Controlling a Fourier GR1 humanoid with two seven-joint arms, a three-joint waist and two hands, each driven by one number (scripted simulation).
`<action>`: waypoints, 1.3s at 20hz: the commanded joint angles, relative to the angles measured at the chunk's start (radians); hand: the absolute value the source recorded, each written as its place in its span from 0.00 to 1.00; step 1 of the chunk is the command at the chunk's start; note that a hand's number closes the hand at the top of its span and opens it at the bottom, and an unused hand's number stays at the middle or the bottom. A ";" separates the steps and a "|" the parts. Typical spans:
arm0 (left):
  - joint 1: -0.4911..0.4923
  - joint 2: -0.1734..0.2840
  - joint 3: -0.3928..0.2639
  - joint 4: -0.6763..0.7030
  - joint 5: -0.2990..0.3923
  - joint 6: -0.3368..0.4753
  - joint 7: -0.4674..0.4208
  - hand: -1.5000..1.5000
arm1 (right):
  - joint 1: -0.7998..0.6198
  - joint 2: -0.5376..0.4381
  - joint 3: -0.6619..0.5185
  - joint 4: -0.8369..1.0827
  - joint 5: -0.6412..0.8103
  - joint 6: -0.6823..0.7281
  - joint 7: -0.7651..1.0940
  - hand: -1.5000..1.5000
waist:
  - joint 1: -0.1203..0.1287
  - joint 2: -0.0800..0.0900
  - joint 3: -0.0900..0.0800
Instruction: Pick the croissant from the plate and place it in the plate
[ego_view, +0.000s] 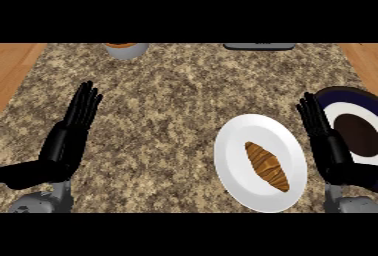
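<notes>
Granite counter (184, 100), croissant (267, 166) left of right hand (325, 140)

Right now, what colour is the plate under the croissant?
White, plain; the plate under the brown croissant shows best in the head view.

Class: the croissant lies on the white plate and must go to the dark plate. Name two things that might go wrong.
1. The right hand stands between the white plate and the dark plate, so it may knock either.
2. The croissant lies flat; fingers might push it across the plate instead of lifting it.
</notes>
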 joint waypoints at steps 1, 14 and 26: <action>0.054 0.011 0.019 -0.059 0.028 0.006 0.090 0.50 | -0.075 -0.052 -0.042 0.005 -0.054 0.109 -0.011 1.00 | 0.010 0.036 0.009; 0.061 -0.081 -0.043 0.288 0.032 0.025 0.282 0.50 | -0.419 -0.236 -0.195 0.517 -0.066 0.459 -0.369 0.00 | 0.020 0.049 0.010; 0.116 -0.076 -0.055 0.228 0.009 0.026 0.311 0.50 | -0.479 -0.459 0.038 0.530 0.310 0.612 -0.453 0.00 | 0.008 0.037 0.007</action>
